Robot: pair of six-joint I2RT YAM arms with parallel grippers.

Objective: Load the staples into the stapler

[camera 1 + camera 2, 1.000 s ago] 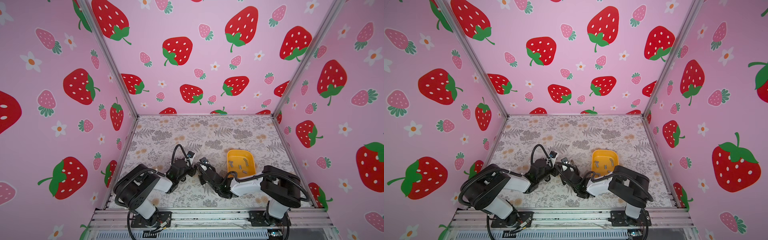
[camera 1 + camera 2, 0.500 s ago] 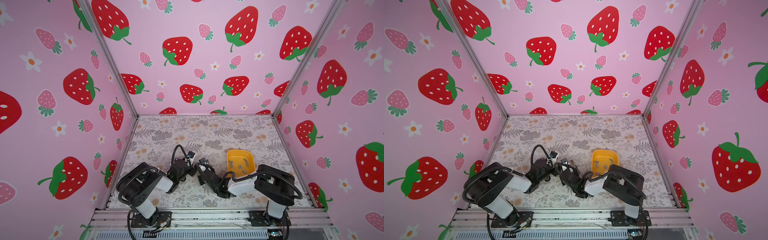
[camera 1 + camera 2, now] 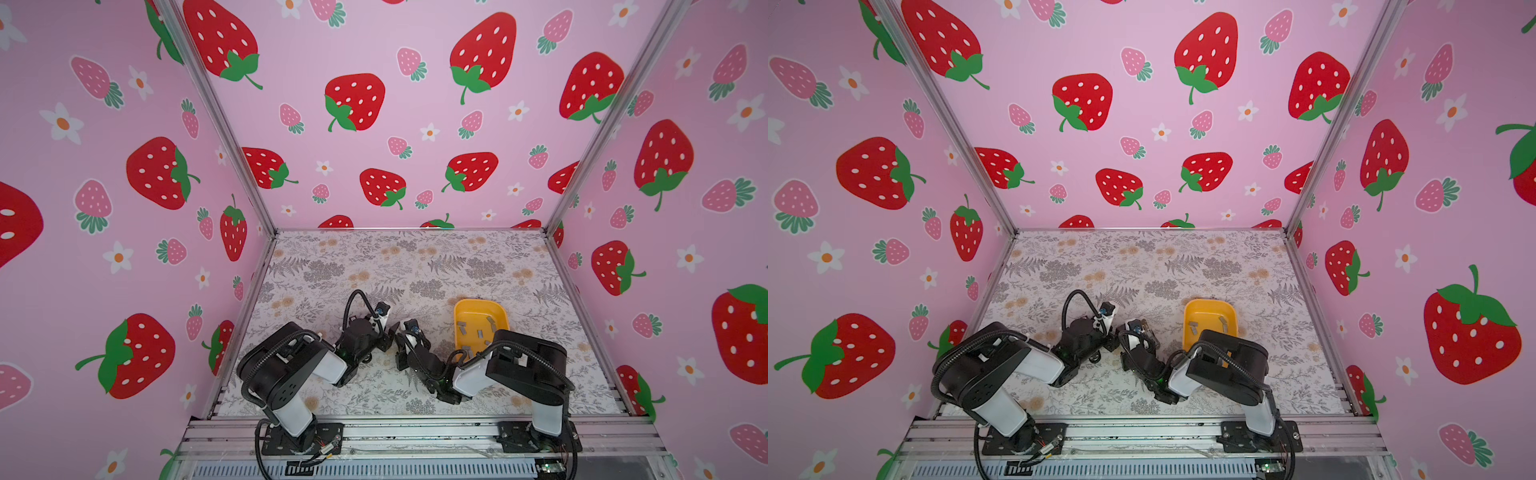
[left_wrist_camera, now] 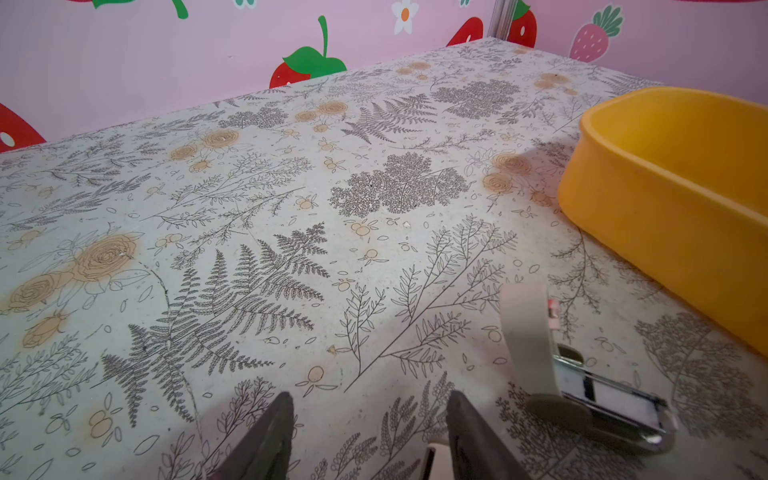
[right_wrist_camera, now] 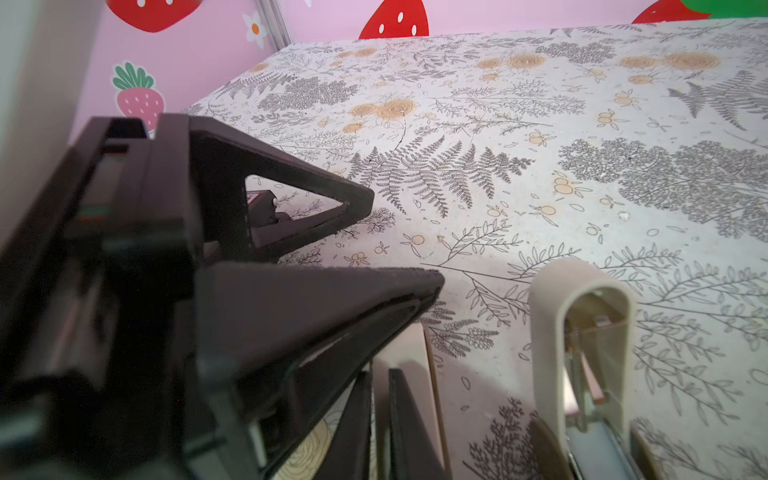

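The stapler point(image 4: 582, 390) lies opened on the table, its cream lid point(image 5: 582, 299) standing up and its metal magazine bare. It sits just beside my left gripper point(image 4: 370, 399), outside the jaws, which stand open over the table. My right gripper point(image 5: 380, 376) is shut to a thin slit close beside the left gripper point(image 5: 405, 239); whether anything thin is nipped there I cannot tell. In both top views the two grippers point(image 3: 388, 332) point(image 3: 402, 337) meet low at the front middle. The staples point(image 3: 480, 332) point(image 3: 1192, 325) lie as grey strips in the yellow tray point(image 3: 461, 316).
The yellow tray point(image 4: 623, 199) stands right of the grippers, its wall close to the stapler. A pale pink flat piece point(image 5: 409, 365) lies on the table under both grippers. Pink strawberry walls close the cell on three sides. Floral table point(image 3: 415, 266) stretches behind the arms.
My right arm's elbow has swung a little to the left, and the left arm's elbow slightly right. Both grippers stay in nearly the same spot with unchanged jaws.
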